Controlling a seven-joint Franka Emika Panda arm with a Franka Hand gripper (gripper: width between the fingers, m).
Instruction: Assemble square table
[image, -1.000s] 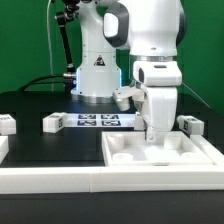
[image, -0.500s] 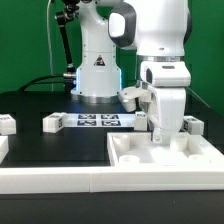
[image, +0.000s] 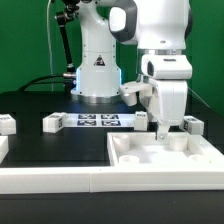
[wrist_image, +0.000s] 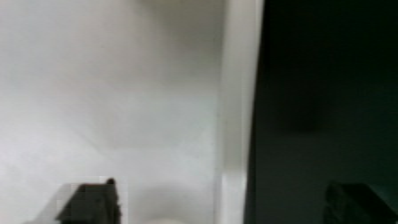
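Note:
The white square table top (image: 165, 160) lies at the front right of the black table in the exterior view. My gripper (image: 166, 128) hangs over its far rim, towards the right corner. In the wrist view the dark fingertips (wrist_image: 89, 203) stand wide apart. One is over the white top (wrist_image: 107, 100) and the other over the black surface, with the rim running between them. The gripper (wrist_image: 228, 198) is open and holds nothing. Four white tagged legs lie loose: one leg (image: 7, 124) at the far left, one leg (image: 52, 122) on each side of the marker board, and one leg (image: 190, 125) behind the top's right corner.
The marker board (image: 100, 120) lies in front of the robot base (image: 97, 75). A long white rail (image: 55, 180) borders the front of the black table (image: 40, 145). A green backdrop stands behind.
My gripper has moved toward the exterior view's right along the top's far rim. The top's left edge looks shifted slightly the same way.

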